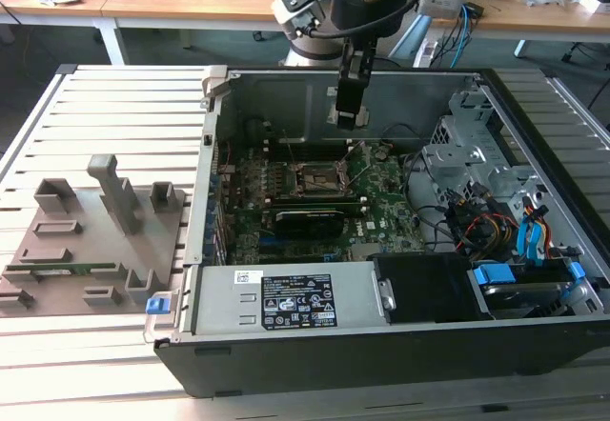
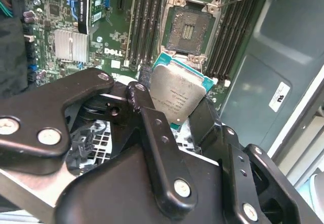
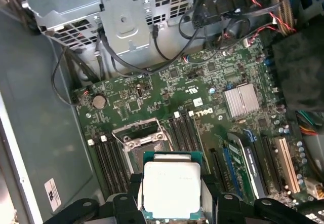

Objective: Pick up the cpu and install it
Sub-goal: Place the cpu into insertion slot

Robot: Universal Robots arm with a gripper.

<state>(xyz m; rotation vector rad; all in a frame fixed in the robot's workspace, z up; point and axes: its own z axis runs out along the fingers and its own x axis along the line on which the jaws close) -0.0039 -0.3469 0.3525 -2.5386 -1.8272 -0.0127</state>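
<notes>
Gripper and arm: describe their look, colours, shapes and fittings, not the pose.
In the second wrist view the gripper is matte black, built of flat, rounded link bars joined by silver screw heads. Its fingers are narrow black bars with rough tips. In the exterior view the arm has a dark rounded wrist housing below a silvery-grey cylindrical segment.

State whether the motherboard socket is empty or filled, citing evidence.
Empty: the socket shows its bare contact field, while the cpu sits clamped in the gripper, clear of it.

One cpu (image 3: 171, 188), one gripper (image 1: 347, 116), one open computer case (image 1: 381, 356), one motherboard socket (image 1: 319, 178), one grey tray (image 1: 59, 242).
</notes>
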